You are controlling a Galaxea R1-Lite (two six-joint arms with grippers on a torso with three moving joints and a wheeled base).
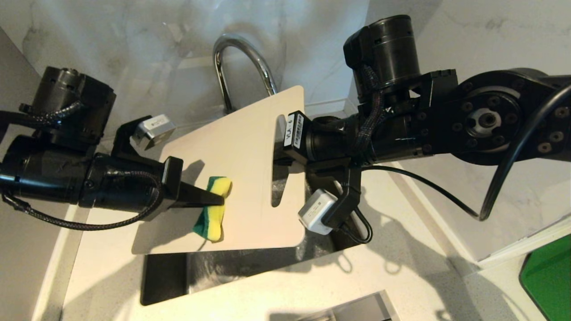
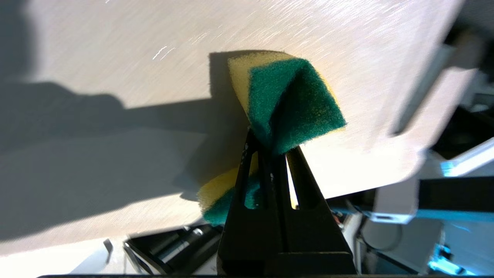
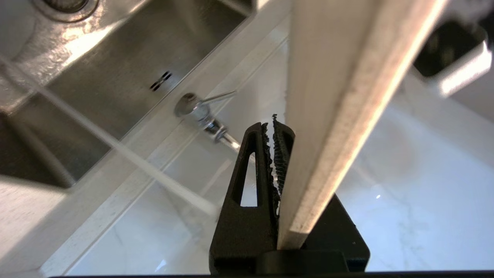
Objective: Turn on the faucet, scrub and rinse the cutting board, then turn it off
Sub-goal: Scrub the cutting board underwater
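The right claw (image 1: 280,147) grips the cutting board (image 1: 250,147) above the sink (image 1: 250,263) — the left claw (image 1: 218,198), clamped on a sponge (image 1: 213,208), presses it against the board.

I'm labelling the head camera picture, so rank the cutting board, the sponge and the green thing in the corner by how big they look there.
1. Cutting board, by far the largest.
2. Green thing, though the picture's edge cuts it off, so its full size is unsure.
3. Sponge, smallest.
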